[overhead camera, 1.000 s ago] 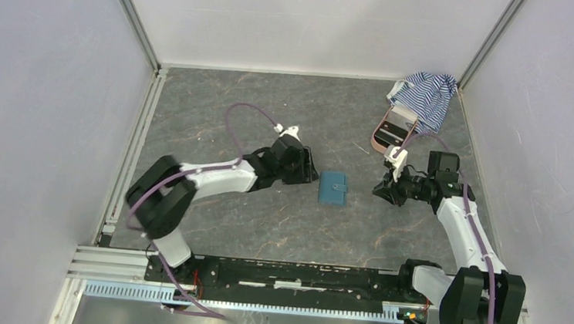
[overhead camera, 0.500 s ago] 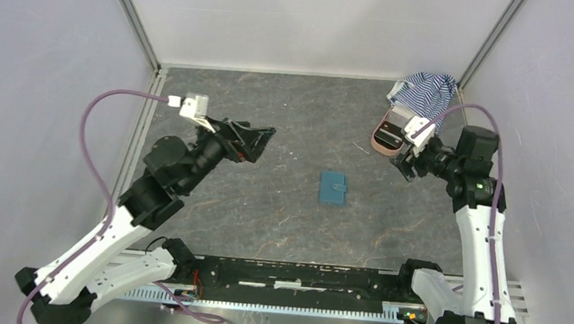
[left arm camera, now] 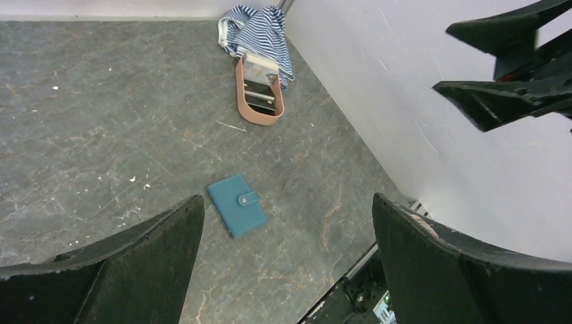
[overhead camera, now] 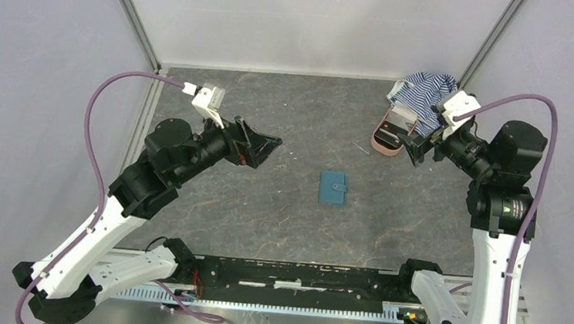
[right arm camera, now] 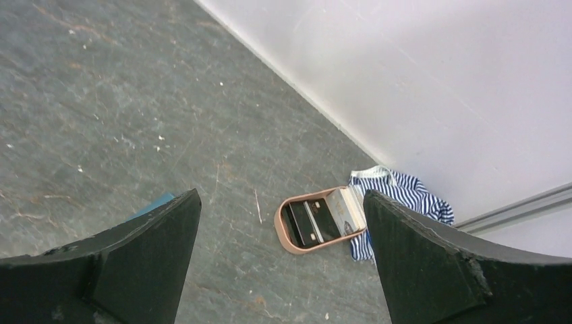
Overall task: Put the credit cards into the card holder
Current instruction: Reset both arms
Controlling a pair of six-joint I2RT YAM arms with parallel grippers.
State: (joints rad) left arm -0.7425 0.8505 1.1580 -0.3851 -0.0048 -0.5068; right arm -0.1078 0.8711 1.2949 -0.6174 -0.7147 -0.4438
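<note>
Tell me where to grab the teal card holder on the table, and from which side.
Grip the card holder across its narrower width, pinching the spine edge against the edge by the snap tab, with the tool coming straight down from above. It lies flat and shut on the table, so only its thin long edges offer purchase.

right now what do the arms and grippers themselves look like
Both arms have white links with black joints: left arm, right arm. A purple cable loops to a white camera mount on each wrist. The left gripper and right gripper have black, wedge-shaped fingers.
</note>
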